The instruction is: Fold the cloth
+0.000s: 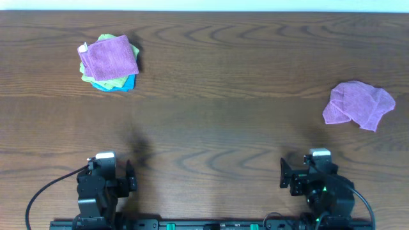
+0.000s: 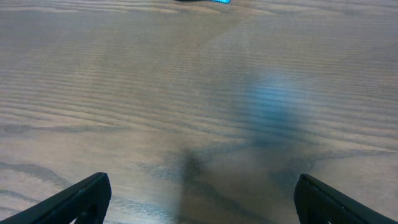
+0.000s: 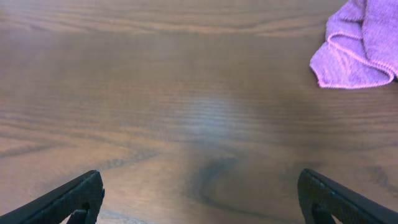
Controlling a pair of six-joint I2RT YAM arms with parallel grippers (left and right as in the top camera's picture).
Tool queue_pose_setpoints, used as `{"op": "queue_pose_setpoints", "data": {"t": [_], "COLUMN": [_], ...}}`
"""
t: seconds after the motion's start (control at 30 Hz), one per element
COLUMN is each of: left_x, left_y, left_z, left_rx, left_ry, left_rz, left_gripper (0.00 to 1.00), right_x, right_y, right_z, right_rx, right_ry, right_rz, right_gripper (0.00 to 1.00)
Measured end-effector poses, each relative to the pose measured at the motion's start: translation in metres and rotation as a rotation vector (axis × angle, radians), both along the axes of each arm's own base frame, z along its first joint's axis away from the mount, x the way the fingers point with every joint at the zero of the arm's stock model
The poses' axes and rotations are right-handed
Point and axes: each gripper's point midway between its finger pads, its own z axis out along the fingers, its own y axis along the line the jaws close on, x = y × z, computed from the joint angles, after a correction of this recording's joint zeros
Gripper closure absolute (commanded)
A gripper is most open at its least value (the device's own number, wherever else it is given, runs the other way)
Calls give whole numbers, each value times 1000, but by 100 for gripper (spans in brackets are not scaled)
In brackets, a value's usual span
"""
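The cloth (image 1: 112, 56), purple with a small white tag at its left corner, lies folded flat on top of a stack at the far left. A second purple cloth (image 1: 359, 104) with no tag showing lies crumpled at the far right; its corner shows in the right wrist view (image 3: 360, 46). My left gripper (image 1: 130, 175) is open and empty near the front edge, jaws wide in its wrist view (image 2: 202, 193). My right gripper (image 1: 283, 174) is open and empty too (image 3: 199, 190), well short of the crumpled cloth.
Under the tagged cloth lie a lime-green cloth (image 1: 102, 80) and a blue cloth (image 1: 124, 84); a sliver of blue shows at the top of the left wrist view (image 2: 202, 1). Bare wooden table (image 1: 217, 115) lies between the stack and the crumpled cloth.
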Motion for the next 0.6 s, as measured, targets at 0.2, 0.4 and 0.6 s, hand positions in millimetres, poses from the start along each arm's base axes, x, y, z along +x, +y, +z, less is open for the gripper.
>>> {"op": "queue_pose_setpoints", "data": {"t": [0.2, 0.4, 0.6], "left_x": [0, 0, 0], "left_y": [0, 0, 0], "left_z": [0, 0, 0], "left_rx": [5, 5, 5], "left_ry": [1, 1, 1], "left_rz": [-4, -4, -4], "left_gripper": [5, 5, 5], "right_x": [0, -1, -1], "right_y": [2, 2, 1], "right_z": [-4, -10, -10], "right_rx": [-14, -19, -21], "right_ry": [8, 20, 20], "right_rz": [13, 14, 11], "right_gripper": [1, 1, 1]}}
